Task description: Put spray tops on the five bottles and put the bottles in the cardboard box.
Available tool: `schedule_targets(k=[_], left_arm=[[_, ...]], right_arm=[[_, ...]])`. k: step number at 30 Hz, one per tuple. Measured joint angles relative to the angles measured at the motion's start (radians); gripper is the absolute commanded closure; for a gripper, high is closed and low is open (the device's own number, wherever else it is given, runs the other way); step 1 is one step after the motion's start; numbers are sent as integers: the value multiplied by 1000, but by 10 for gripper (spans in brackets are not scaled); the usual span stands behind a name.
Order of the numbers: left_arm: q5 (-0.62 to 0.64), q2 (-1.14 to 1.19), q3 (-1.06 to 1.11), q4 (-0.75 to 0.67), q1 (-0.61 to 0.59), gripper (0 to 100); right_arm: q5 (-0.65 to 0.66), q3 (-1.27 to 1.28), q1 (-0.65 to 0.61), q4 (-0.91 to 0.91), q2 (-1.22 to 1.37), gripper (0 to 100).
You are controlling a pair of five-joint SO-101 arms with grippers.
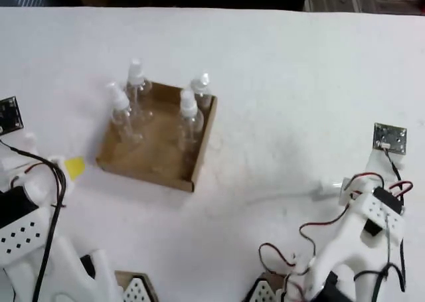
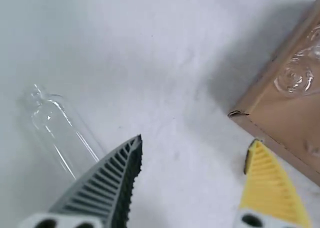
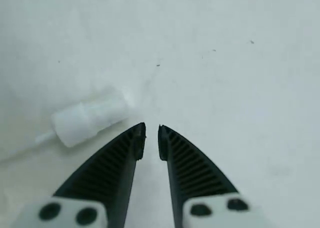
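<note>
The left gripper [image 2: 196, 155], spread wide, hung beside the uncapped fifth bottle [image 2: 55, 130], the right gripper [image 3: 151, 138], closed empty, beside its spray top [image 3: 90, 120], while four capped bottles [image 1: 190, 119] stood in the cardboard box [image 1: 146, 172].

Left arm [image 1: 26, 229]: white shell, dotted vent holes, black cable [image 1: 52, 202].
Left gripper [image 2: 197, 140]: one grey ribbed finger [image 2: 107, 183], one yellow finger [image 2: 265, 183].
Right arm [image 1: 362, 226]: white, red and black wires [image 1: 319, 224].
Right gripper [image 3: 151, 132]: black ribbed fingers [image 3: 112, 170], white bases with round holes.

left end effector [image 2: 196, 141] spread, right end effector [image 3: 151, 133] closed
</note>
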Motion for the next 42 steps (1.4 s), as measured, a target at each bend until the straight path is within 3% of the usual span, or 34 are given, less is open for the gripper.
schedule_targets(k=[12,19,29,35,42], left_arm=[[-38,0,40,0,0,688],[-38,0,52,0,0,688],[-41,0,104,0,-2,687],[-71,0,207,-109,-2,687],[-81,0,265,-201,-2,687]], right_arm=[[-112,-324,-41,66,437,981],[-196,-488,-183,104,552,981],[-212,-715,-427,186,721,981],[-219,-853,-457,216,816,981],[-388,-1025,-465,423,822,981]])
